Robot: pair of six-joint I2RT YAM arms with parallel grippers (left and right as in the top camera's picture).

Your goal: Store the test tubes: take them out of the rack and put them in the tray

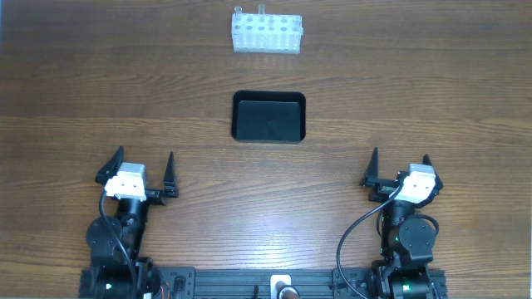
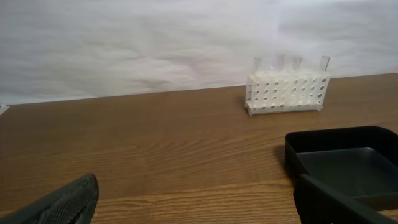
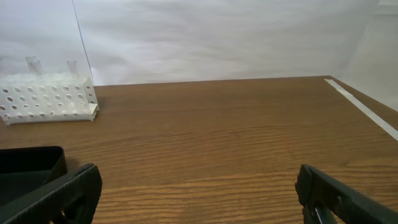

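On the wooden table (image 1: 83, 83), the rack (image 1: 266, 35) holding test tubes (image 1: 238, 12) stands beyond the black tray (image 1: 236, 116), well apart from the left gripper (image 1: 145, 152) and right gripper (image 1: 400, 155), both spread wide and holding nothing.

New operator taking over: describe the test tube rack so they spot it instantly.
On the wooden table, look at the side far from the arm bases, beyond the black tray. The rack stands there: a white block dotted with round holes, clear tubes poking up, unlike the low, dark tray.
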